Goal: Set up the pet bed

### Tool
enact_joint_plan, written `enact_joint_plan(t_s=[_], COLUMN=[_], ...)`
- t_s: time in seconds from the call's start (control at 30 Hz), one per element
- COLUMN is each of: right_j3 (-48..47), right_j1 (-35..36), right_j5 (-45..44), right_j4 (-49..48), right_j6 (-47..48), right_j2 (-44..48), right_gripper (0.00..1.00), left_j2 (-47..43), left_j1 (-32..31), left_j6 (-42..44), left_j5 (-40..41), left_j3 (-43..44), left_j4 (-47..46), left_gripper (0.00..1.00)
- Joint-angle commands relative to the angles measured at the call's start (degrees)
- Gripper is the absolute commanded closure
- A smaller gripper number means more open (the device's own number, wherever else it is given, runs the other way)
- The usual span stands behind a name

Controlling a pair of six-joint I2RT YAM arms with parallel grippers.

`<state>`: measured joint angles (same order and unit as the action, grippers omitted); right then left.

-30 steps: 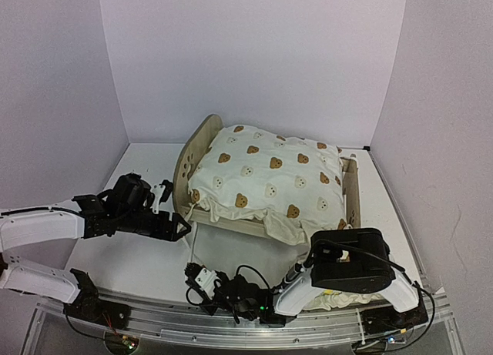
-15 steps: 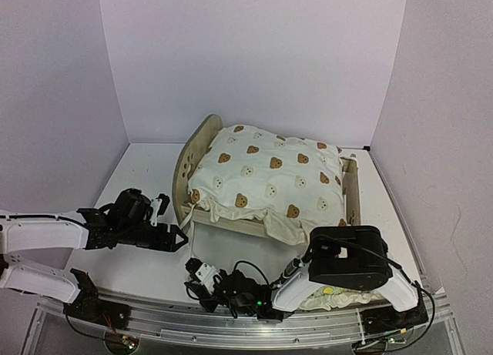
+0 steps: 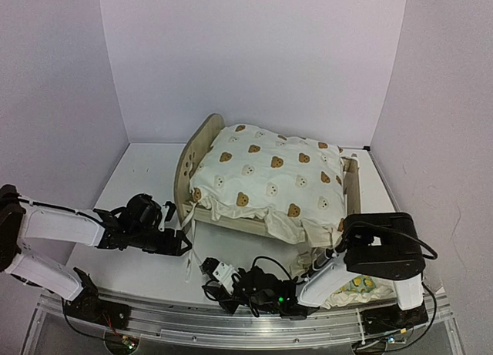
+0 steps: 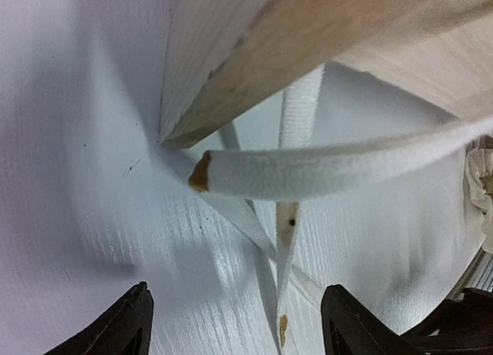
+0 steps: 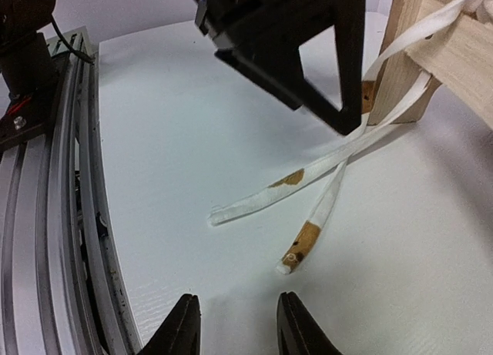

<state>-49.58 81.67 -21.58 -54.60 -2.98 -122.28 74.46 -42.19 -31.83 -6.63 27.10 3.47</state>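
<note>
1. From above: the pet bed [image 3: 191, 156], pale wood with a rounded headboard, stands mid-table under a plump cream bear-print cushion [image 3: 269, 174]. The left claw [image 3: 179, 232] sits low just beside the headboard's near corner, jaws spread and holding nothing. The right claw [image 3: 209, 276] lies near the table's front edge, apart from the bed.
2. Left wrist: the bed's grained wooden edge looms close over the white table [image 4: 77, 178]. Flat woven ties [image 4: 323, 166] (tan at the tips) hang and trail ahead of the wide-set black fingers [image 4: 115, 332], none gripped.
3. Right wrist: the fingers [image 5: 181, 328] stand a little apart, empty. Two ties lie crossed on the table ahead, running to the bed's square wooden leg [image 5: 400, 62], with the left claw just beside it.
</note>
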Motion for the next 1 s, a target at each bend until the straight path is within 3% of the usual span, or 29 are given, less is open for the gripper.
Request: enact_joint_plan(t_s=[0.0, 0.1, 0.3, 0.57, 0.77, 0.97], right_j3=[-0.87, -3.27, -9.30, -14.85, -15.18, -14.82], right_j1=[0.25, 0.28, -0.02, -0.72, -0.72, -0.72], right_j5=[-3.86, -5.56, -6.55, -7.85, -10.92, -11.56], right_j4=[3.74, 5.98, 8.31, 12.57, 14.45, 14.92], right_j6=[1.78, 2.53, 3.33, 4.90, 5.86, 9.14], right_j2=[3.62, 1.68, -4.62, -9.70, -10.67, -8.71], right_gripper=[0.61, 0.54, 0.56, 0.70, 0.98, 1.00], left_j2=[2.05, 0.57, -5.57, -10.80, -14.86, -17.52], left_j1=[-0.45, -0.57, -0.62, -0.61, -0.60, -0.60], left_j6=[0.05, -0.37, -0.73, -1.06, -1.13, -0.59], left_j5=[-3.43, -2.76, -1.33, -0.24, 1.30, 3.26], left_j3=[-0.85, -1.41, -2.77, -4.39, -5.39, -6.07], left_j4=[-5.84, -5.28, -3.82, -0.75, 0.02, -0.22], left_gripper=[0.24, 0.24, 0.22, 0.22, 0.22, 0.23])
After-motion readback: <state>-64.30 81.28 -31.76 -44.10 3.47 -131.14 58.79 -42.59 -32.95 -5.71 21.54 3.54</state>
